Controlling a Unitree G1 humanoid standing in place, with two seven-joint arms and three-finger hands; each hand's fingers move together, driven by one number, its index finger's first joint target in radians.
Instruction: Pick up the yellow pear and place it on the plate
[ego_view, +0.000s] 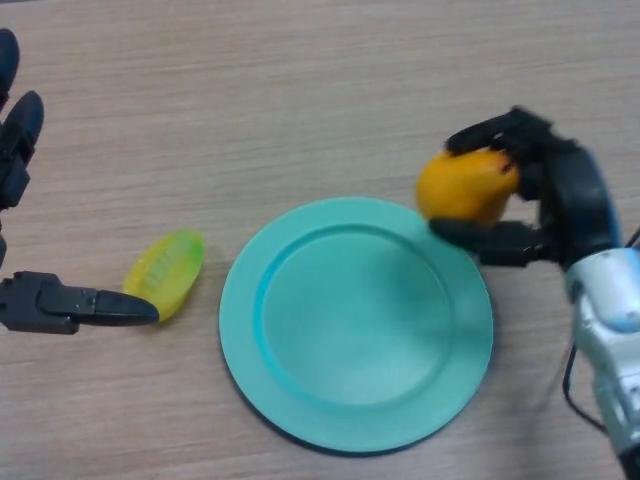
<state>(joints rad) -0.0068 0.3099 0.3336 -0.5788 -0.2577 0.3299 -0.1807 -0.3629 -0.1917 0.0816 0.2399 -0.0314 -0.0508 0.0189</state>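
The yellow pear is held just above the plate's far right rim, orange-yellow and rounded. My right hand is shut on it, fingers over its top and thumb under its lower side. The round teal plate lies flat in the middle of the wooden table. My left hand hovers at the left edge with its fingers straight and apart, holding nothing.
A yellow-green star-fruit-like piece lies on the table left of the plate, its near end partly hidden by the tip of my left thumb. Bare wooden tabletop stretches behind the plate.
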